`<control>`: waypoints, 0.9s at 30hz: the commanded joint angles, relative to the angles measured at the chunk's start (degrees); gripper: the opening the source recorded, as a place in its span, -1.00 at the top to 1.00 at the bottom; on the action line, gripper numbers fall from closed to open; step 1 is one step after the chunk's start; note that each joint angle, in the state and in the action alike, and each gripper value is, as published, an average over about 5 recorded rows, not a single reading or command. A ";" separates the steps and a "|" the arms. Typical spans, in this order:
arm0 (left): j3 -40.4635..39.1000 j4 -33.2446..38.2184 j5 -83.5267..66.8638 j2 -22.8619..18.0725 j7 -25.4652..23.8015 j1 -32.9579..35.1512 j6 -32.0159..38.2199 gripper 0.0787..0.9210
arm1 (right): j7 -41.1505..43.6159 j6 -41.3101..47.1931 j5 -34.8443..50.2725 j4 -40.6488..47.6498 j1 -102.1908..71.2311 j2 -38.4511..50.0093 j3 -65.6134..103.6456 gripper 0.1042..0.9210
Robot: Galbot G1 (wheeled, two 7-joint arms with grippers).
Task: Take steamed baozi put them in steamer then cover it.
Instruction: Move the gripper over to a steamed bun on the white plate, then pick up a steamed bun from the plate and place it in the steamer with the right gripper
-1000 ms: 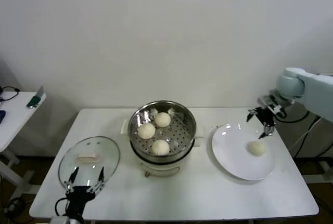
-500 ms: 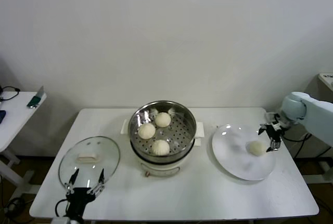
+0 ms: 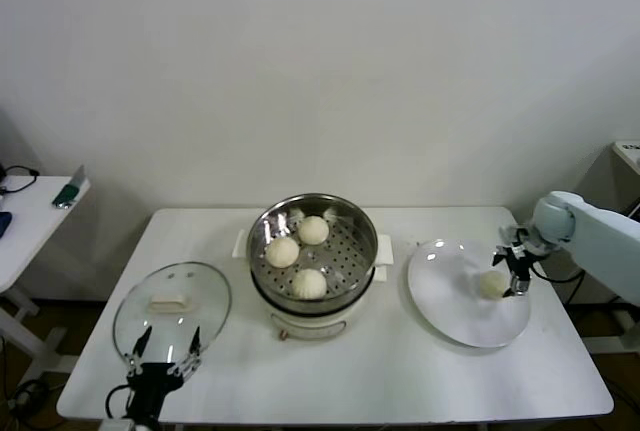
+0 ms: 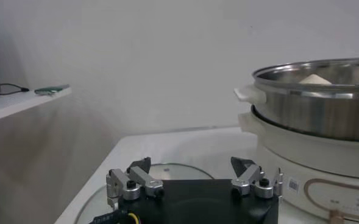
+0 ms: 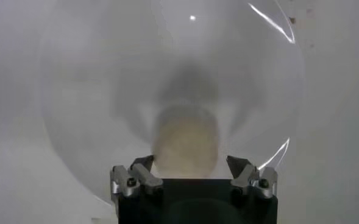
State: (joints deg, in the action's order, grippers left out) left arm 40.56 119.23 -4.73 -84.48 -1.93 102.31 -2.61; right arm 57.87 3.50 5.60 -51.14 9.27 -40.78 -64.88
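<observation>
While three buns sit in the steamer (image 3: 312, 251), the right gripper (image 3: 507, 273) straddles the last one on the plate (image 3: 450, 301).

That last steamed baozi (image 3: 491, 284), round, smooth and cream-white, lies on the flat glossy white plate at the right of the white table (image 3: 400, 371); the right gripper's dark metal fingers (image 5: 141, 167) stand apart on either side of it, and I cannot tell whether they touch the dough. Three more buns (image 3: 283, 251) rest on the perforated tray of the shiny steel pot, which sits on a cream base with side handles. The cover (image 3: 172, 308), clear glass with a metal rim and an oblong cream handle, lies flat on the table's left. The left gripper (image 3: 163, 343) hovers at its near edge, fingers spread, holding nothing.
</observation>
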 commanded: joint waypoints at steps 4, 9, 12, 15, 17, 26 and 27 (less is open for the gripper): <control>0.07 0.06 -0.10 -0.05 0.07 0.15 0.15 -0.77 | 0.58 0.36 -0.39 1.97 -1.94 -1.42 1.91 -0.56; 0.06 0.27 -0.18 -0.09 0.10 0.03 0.08 -0.77 | 1.39 0.27 -0.12 2.16 -0.63 -1.32 1.37 -0.48; 0.02 0.36 -0.22 -0.13 0.12 -0.06 0.03 -0.77 | 1.94 0.01 0.41 1.75 0.81 -1.15 0.55 -0.42; 0.02 0.46 -0.28 -0.10 0.12 0.00 0.03 -0.77 | 2.44 -0.29 1.74 0.55 4.01 -0.79 -1.68 -0.36; 0.05 0.47 -0.35 -0.02 0.12 0.00 0.03 -0.77 | 2.86 -0.49 3.89 -1.36 8.66 -0.36 -5.62 -0.35; -0.10 0.94 -0.53 0.39 0.02 -0.46 -0.53 -0.77 | 5.85 -0.19 24.75 -14.77 41.86 -3.99 -32.37 -0.34; -0.11 1.00 -0.55 0.47 0.01 -0.51 -0.59 -0.77 | 6.08 0.10 26.75 -16.00 44.73 -5.11 -34.18 -0.34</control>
State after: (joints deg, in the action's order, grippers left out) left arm 40.56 120.01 -5.21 -84.27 -1.87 101.91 -2.93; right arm 61.86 3.17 15.06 -56.54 25.59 -41.92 -77.41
